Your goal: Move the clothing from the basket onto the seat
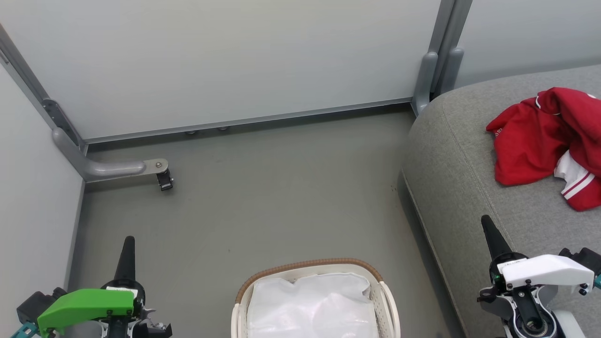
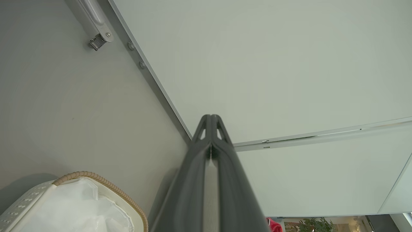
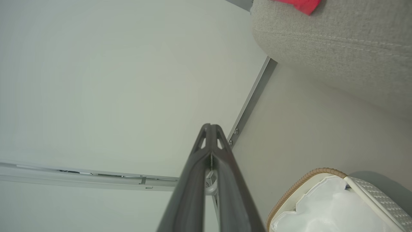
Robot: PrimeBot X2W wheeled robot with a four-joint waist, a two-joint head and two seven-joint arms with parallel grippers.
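Parking at lower left, the left claw point(image 1: 127, 246) has its two dark fingers point(image 2: 193, 180) pressed together and tip up, over the grey floor point(image 1: 281, 188). In the left wrist view they meet at the tip.

Beyond that claw and slightly to its right, a grey bracket foot point(image 1: 159, 173) sticks out from the wall panel point(image 1: 235, 61).

The basket point(image 1: 305, 265) stands on the floor right of the left claw and left of the right claw, between the two and touching neither. Brown rim, perforated white side. A white liner sheet point(image 1: 310, 300) lies crumpled inside.

The right claw point(image 1: 488, 230) is at lower right, also pressed together and tip up. The right wrist view shows the same closed tip. In the head view its tip shows against the seat point(image 1: 465, 178); I can't tell whether they touch.

The seat is a grey cushion with a rounded corner, ahead of and right of the right claw, with its near edge just beside the basket.

The clothing point(image 1: 544, 136) is a red heap with white striped trim. It lies on the seat, beyond and right of the right claw's tip, apart from it and well apart from the basket.
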